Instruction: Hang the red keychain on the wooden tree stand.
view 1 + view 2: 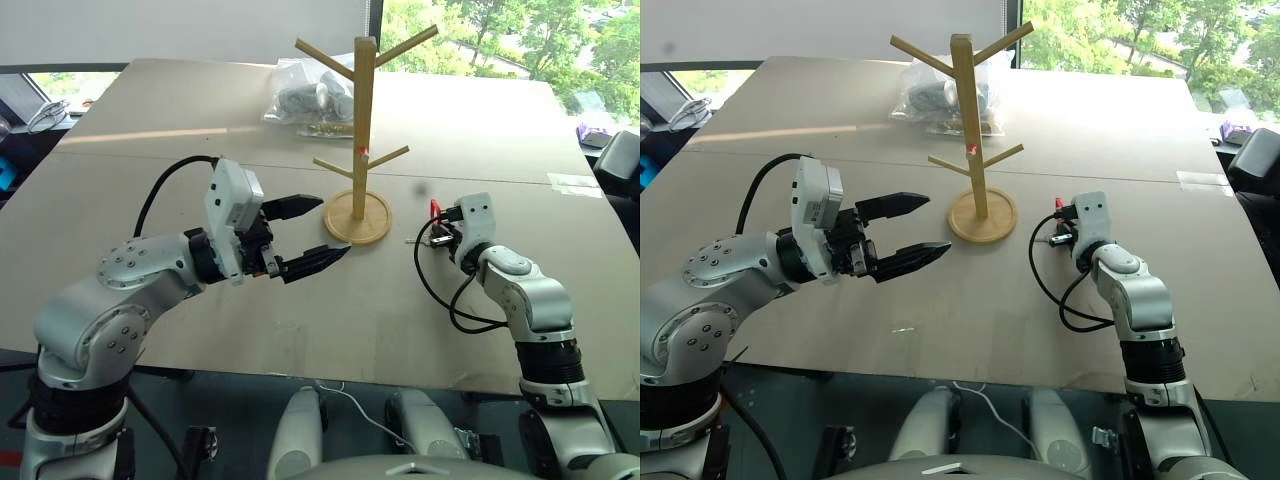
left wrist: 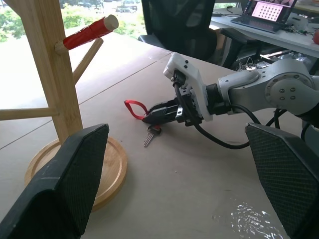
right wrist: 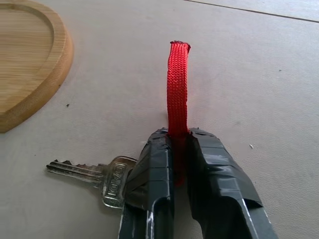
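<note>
Fingers of the left gripper are held wide apart above the worktop, beside the wooden tree stand. To the right, the right gripper's fingers are clamped on the red keychain, whose loop points away along them, its key lying flat on the worktop.

Head stereo downward; wrist close-ups

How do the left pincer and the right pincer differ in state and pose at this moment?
The left pincer is open and holds nothing; the right pincer is shut on the red keychain. The left pincer hangs above the table; the right one sits low, down at the tabletop. Both are beside the wooden tree stand.
</note>
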